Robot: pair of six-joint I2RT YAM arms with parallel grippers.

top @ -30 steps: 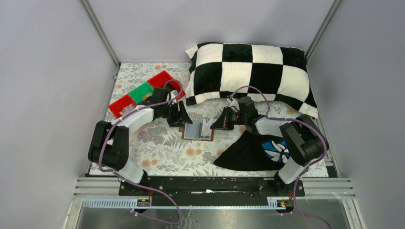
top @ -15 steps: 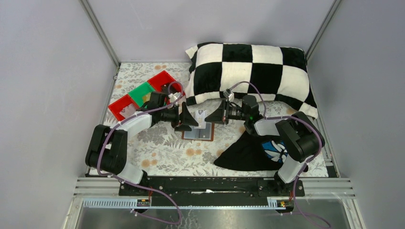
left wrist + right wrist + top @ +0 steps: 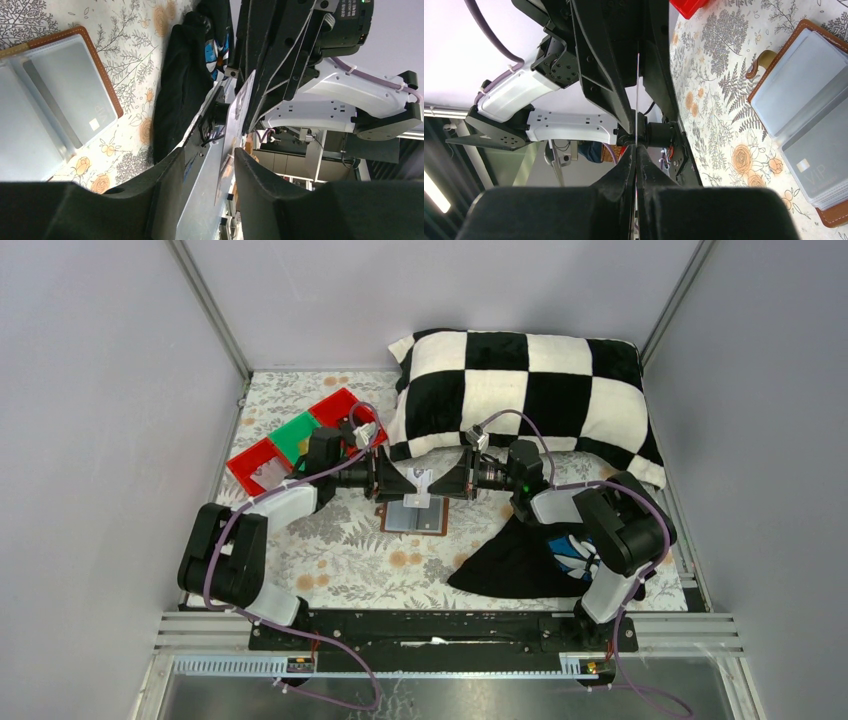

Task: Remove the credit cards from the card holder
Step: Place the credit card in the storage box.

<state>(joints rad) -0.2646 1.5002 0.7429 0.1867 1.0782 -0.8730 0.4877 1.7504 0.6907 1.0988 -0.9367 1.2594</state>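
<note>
**Mid-air handoff of a credit card above the card holder: drop risk.**

Top view: left gripper [image 3: 408, 485] and right gripper [image 3: 443, 485] meet tip to tip, with the credit card [image 3: 424, 480] between them. The card holder [image 3: 414, 519] lies open on the floral cover [image 3: 340, 550] just below. Left wrist: the left jaws are wide and straddle the card, and I see no pad contact. If the right lets go before the left clamps, the card falls, maybe onto the open card holder, where it's awkward to regrasp. Right wrist: the right jaws are pinched tight on the card, which shows edge-on as a thin line. The grip looks shallow, so an off-centre left close could twist it out. A VIP card [image 3: 819, 167] sits in a pocket of the holder, so more is left to pull.
</note>
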